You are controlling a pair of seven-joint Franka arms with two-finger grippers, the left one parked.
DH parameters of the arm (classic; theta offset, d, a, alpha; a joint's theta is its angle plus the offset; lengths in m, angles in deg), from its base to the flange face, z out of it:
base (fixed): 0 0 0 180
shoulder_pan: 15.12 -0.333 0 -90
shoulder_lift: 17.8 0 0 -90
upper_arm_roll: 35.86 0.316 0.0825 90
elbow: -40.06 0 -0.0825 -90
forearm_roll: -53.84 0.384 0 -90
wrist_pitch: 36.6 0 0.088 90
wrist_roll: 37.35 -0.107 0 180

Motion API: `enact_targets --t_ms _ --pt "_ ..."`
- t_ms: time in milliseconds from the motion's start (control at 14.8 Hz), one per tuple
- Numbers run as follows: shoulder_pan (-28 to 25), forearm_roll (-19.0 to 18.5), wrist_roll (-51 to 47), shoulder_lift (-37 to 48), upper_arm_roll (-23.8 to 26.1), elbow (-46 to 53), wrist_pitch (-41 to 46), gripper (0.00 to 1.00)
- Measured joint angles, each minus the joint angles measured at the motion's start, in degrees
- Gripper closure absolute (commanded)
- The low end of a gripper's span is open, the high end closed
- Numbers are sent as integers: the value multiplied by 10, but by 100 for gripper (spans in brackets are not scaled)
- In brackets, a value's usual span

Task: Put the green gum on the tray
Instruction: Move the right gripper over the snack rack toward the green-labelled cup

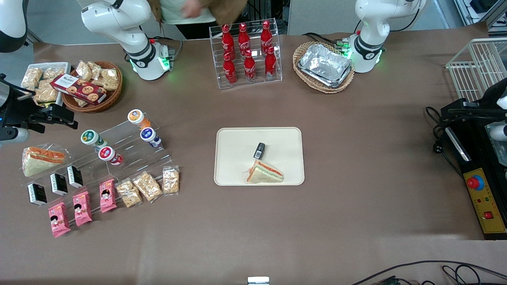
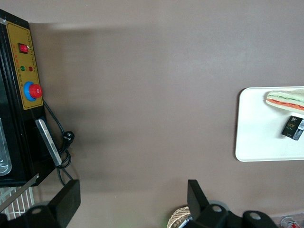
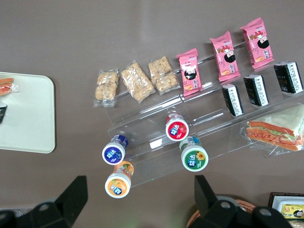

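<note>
Jaws of the gripper (image 3: 137, 199) spread above green gum (image 3: 194, 158), red-lidded bottle (image 3: 177, 128) just beside it.

Brown table (image 1: 356, 166) bearing tray (image 1: 233, 158)

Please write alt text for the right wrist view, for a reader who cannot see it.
The open hand hangs above a clear stepped rack holding four small bottles; the green gum lies beside a red-lidded bottle. Snack packets line the rack's edge, and a corner of the tray shows.
</note>
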Motion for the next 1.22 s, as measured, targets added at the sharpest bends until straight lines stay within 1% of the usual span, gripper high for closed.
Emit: enact_targets --t_ms 609,880,1218 --pt "1 1 9 0 -6 0 2 0" --pt "7 3 72 -1 -31 -2 14 0" --pt "8 0 102 -2 -44 -21 32 0"
